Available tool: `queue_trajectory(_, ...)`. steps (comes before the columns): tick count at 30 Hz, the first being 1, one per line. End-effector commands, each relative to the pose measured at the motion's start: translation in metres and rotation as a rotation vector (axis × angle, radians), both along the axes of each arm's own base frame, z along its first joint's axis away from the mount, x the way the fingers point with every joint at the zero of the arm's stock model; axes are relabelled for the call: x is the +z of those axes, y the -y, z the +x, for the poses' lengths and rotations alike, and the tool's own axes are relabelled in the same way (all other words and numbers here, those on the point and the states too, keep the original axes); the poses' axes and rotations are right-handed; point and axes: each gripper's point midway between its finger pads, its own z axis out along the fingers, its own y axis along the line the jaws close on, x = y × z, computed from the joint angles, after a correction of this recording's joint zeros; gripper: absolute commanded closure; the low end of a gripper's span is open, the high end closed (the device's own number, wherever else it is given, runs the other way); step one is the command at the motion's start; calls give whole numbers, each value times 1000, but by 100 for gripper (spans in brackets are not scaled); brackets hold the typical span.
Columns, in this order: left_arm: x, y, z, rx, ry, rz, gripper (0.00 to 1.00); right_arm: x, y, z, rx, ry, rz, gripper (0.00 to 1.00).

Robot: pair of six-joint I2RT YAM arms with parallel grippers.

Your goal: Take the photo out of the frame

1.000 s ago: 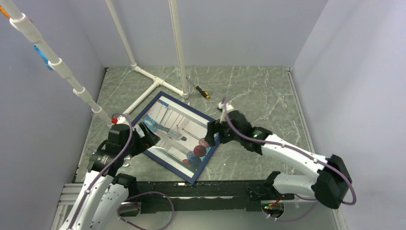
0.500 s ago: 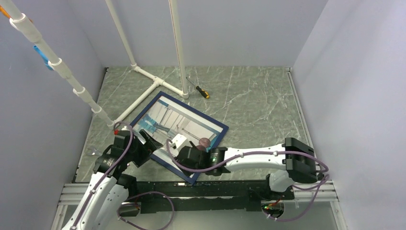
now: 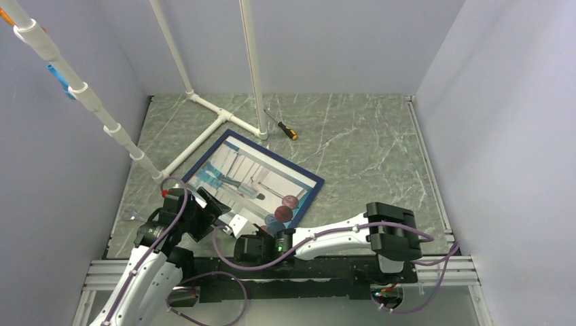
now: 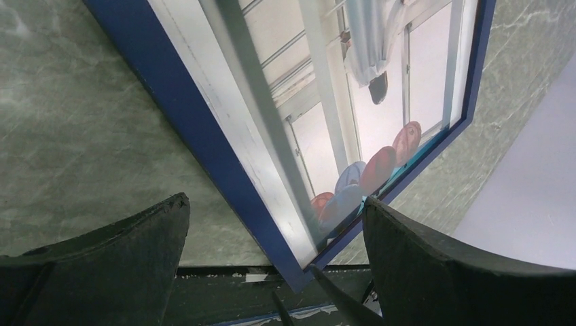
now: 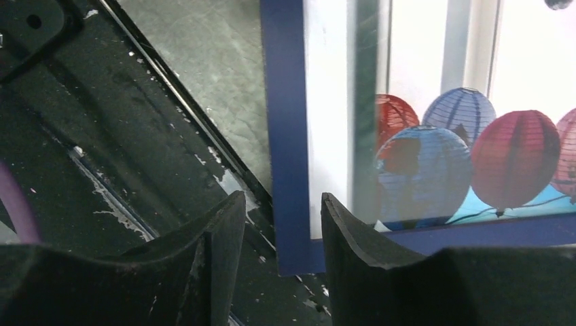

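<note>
A screwdriver (image 3: 286, 130) lies on the green marbled table (image 3: 367, 142) — just beside white pipes (image 3: 221, 114).

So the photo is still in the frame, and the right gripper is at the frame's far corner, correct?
No: the photo is still in the frame, but the right gripper is at the frame's near corner, not the far one. The right wrist view shows this.

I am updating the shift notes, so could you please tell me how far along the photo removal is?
Done: nothing yet; the glossy white-bordered photo lies inside the thin navy-blue rectangular frame, flat on the grey-green marble table. In hand: the left gripper stands open over the frame's left edge; the right gripper, jaws narrowed, is at its near corner, grip unclear. Left: freeing and lifting out the photo.
</note>
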Motion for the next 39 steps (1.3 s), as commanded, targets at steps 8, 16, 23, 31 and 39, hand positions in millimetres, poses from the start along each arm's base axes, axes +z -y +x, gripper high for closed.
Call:
queue_trajectory(8, 4, -2, 4, 49, 0, -14, 1, -4, -13, 0, -22, 60, -18, 61)
queue_trajectory(16, -1, 1, 2, 32, -19, -25, 0, -10, -11, 0, -26, 79, -43, 67)
queue_trajectory(23, 1, -1, 1, 47, -20, -20, 1, -4, -11, 7, -39, 173, -48, 76)
queue_trajectory(31, 2, -9, -6, 80, -23, 1, 1, 16, -22, 9, -50, 185, 27, 100)
queue_trajectory(39, 6, -12, -13, 133, -11, -34, 0, 58, -29, 7, -45, 134, 192, 100)
